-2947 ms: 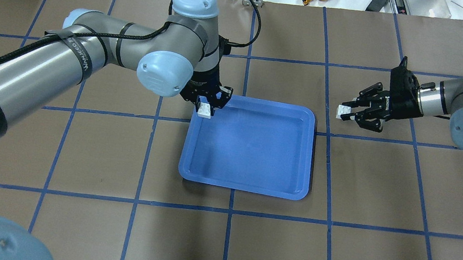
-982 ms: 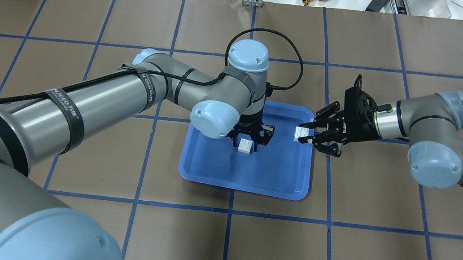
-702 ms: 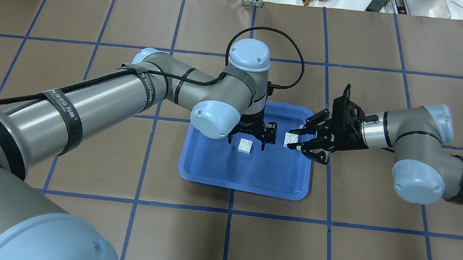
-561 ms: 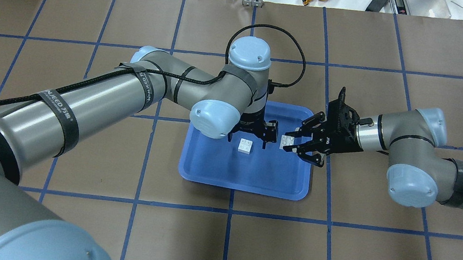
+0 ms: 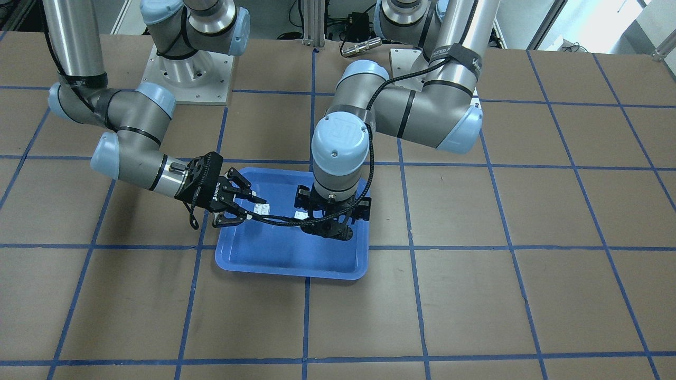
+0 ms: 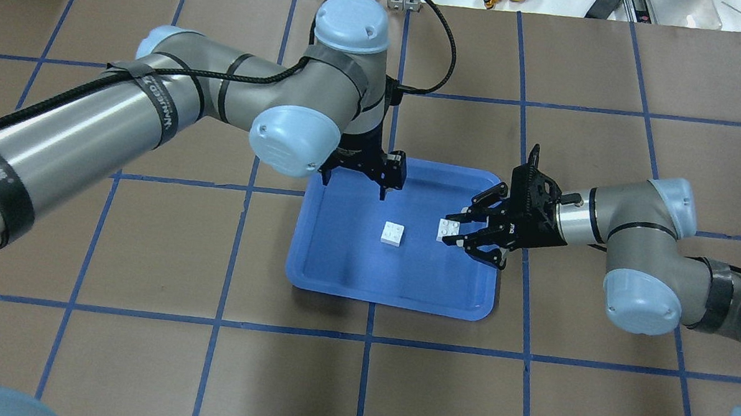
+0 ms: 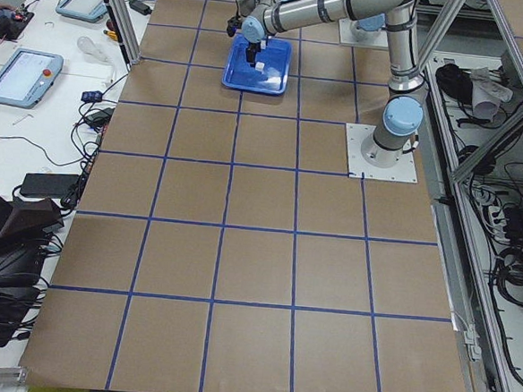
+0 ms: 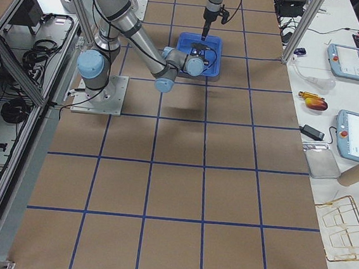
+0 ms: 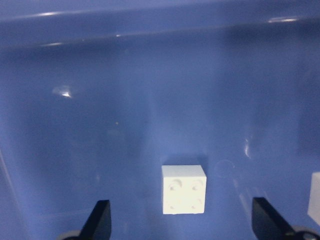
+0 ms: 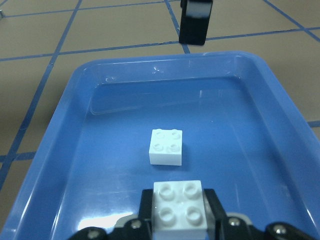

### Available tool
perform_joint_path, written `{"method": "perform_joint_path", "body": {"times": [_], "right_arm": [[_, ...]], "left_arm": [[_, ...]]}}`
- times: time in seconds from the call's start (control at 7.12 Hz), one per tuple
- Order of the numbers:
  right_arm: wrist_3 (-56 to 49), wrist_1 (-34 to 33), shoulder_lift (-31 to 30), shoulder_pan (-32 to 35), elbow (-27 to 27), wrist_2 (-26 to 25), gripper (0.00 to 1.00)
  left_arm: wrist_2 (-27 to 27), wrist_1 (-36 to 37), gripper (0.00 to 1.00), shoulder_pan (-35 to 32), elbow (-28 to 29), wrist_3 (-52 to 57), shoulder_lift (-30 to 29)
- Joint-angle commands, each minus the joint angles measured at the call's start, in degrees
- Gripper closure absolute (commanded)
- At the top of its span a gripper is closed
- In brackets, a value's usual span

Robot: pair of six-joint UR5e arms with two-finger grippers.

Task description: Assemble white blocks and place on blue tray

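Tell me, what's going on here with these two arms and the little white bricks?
Two robot arms are trying to join two small white bricks. The loose block lies studs up on the floor of the blue tray. The left gripper hangs open and empty over the tray's far side. The right gripper is shut on the second block, holding it studs up over the tray, apart from the loose one. The two are not yet joined.

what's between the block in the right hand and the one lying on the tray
Only bare blue tray floor, between the held block and the loose block; the right wrist view shows it.
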Motion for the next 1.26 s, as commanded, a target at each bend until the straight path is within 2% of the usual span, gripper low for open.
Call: {"method": "perform_joint_path", "body": {"times": [0.0,0.14,0.7,1.12], "right_arm": [[3.47,-5.8,3.06,2.54,-0.01,1.23,0.96],[6.2,-8.18,3.94,3.16,-0.01,1.15,0.96],[9.13,-8.74,4.04,4.4,-0.01,0.53,0.96],[9.13,-9.35,4.47,5.01,-0.01,0.44,0.96]], "left_arm": [[1.42,-5.8,0.0,5.19,1.73,2.78,5.43],[2.64,-8.52,0.0,8.09,2.78,3.92,7.8],[3.71,-16.63,0.0,18.2,3.58,8.33,15.54],[3.36,-18.3,0.0,19.72,2.97,9.03,18.98]]}}
